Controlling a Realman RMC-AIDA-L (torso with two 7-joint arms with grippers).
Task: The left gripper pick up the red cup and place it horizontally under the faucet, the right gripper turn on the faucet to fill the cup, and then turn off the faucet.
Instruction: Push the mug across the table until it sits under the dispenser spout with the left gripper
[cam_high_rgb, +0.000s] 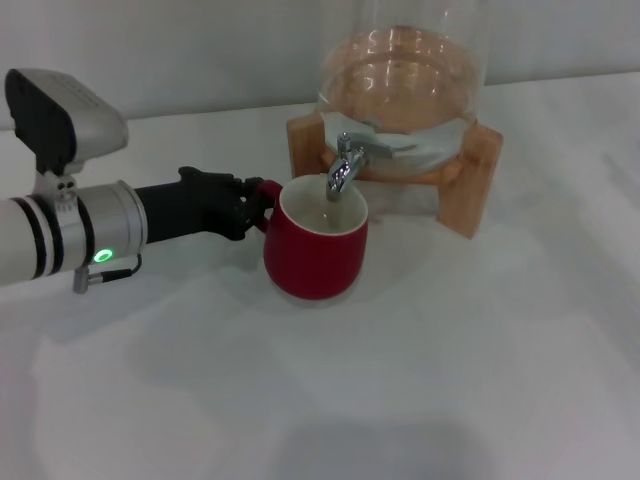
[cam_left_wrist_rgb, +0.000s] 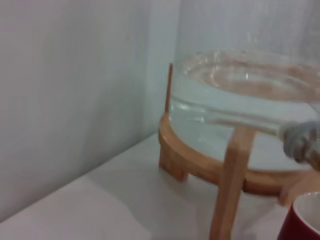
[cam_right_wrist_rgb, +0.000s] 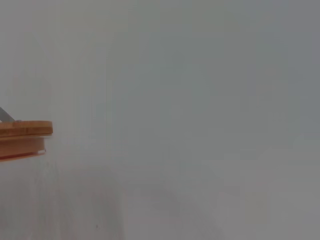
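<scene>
Beside left pincer (cam_high_rgb: 252, 206), red cup (cam_high_rgb: 318, 255)

On a table (cam_high_rgb: 450, 380), a cup (cam_high_rgb: 318, 250) stands upright directly under the faucet (cam_high_rgb: 347, 163), which juts from the front of a jar (cam_high_rgb: 405, 85) set on a stand (cam_high_rgb: 470, 170) at the table's rear. The left gripper (cam_high_rgb: 250, 207) reaches in from the left, level with the cup, its fingertips at the handle (cam_high_rgb: 268, 190) on the cup's left side. The wall (cam_high_rgb: 150, 50) rises behind the jar and stand.
</scene>
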